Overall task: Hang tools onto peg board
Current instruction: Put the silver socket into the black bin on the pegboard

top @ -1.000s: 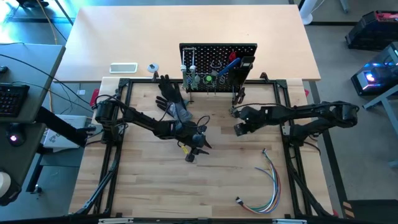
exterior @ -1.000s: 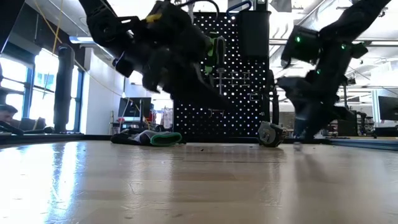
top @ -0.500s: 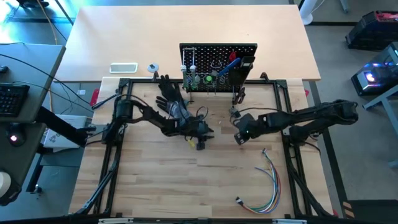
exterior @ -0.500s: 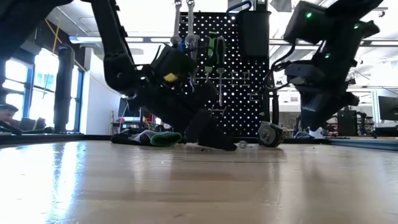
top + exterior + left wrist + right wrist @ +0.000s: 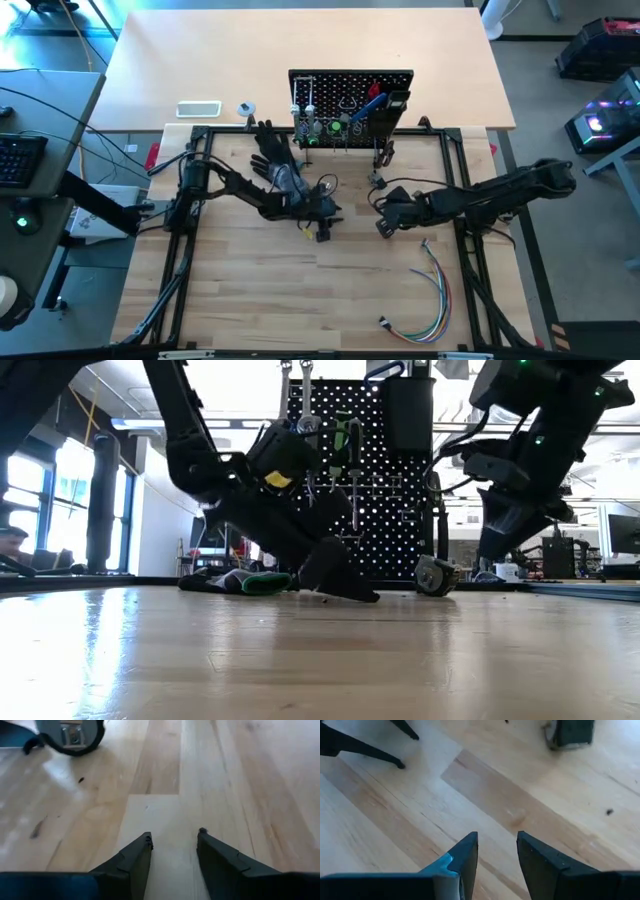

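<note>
The peg board stands upright at the table's far side. On it hang silver wrenches, a green-handled tool and a red and blue tool, beside a black box bin. A small round grey tool lies on the table in front of the board; it also shows in the low view. My left gripper is open and slants down just over the wood, left of that tool. My right gripper is open above the table, nearer than the tool.
A black glove lies at the far left, behind the left arm. A bundle of coloured wires lies at the near right. A black frame rail borders the wooden top. Bare wood stretches toward the near edge.
My left gripper has sunk from well above the table to just over the wood, shifting a little toward the far edge and tipping more level. My right gripper has turned and risen a little, staying above the table.
</note>
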{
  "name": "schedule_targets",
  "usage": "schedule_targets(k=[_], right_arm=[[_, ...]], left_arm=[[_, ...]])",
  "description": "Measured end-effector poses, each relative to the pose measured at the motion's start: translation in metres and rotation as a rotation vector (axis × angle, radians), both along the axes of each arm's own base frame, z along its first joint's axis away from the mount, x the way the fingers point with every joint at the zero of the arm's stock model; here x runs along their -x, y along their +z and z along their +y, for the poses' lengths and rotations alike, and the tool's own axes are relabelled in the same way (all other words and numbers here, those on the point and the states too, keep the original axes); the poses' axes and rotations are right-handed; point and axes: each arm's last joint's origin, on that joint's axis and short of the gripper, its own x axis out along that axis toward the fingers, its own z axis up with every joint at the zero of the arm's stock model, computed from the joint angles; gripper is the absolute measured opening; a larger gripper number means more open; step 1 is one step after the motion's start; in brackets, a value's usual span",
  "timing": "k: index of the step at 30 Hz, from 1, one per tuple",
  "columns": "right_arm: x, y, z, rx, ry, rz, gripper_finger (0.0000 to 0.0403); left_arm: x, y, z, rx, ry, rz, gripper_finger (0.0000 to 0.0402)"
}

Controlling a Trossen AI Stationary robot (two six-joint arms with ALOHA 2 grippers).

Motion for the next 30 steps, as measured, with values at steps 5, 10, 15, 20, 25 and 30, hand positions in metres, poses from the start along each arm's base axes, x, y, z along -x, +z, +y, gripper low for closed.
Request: schedule_targets(k=[5,10,15,20,25,30], right_arm=[[-0.004,0.002,0.003,0.042,0.025,-0.048,0.0134],[-0.006,0.004,0.004,0.081,0.039,-0.068,0.0134],[-0.007,0.004,0.004,0.117,0.046,-0.071,0.0134],[-0.011,0.007,0.004,0.151,0.082,-0.11,0.0134],[-0.015,0.007,0.005,0.139,0.106,-0.136,0.0134],[-0.019,0.003,0.005,0.154,0.111,-0.129,0.0134]], left_arm=[[0.014,0.013,0.002,-0.069,0.047,0.122,0.0147],[0.053,0.039,0.005,-0.183,0.126,0.151,0.0145],[0.093,0.065,0.018,-0.247,0.228,0.056,0.0145],[0.102,0.076,0.029,-0.27,0.183,-0.06,0.0145],[0.095,0.071,0.042,-0.275,0.14,-0.029,0.0157],[0.093,0.056,0.057,-0.235,0.144,0.075,0.018]])
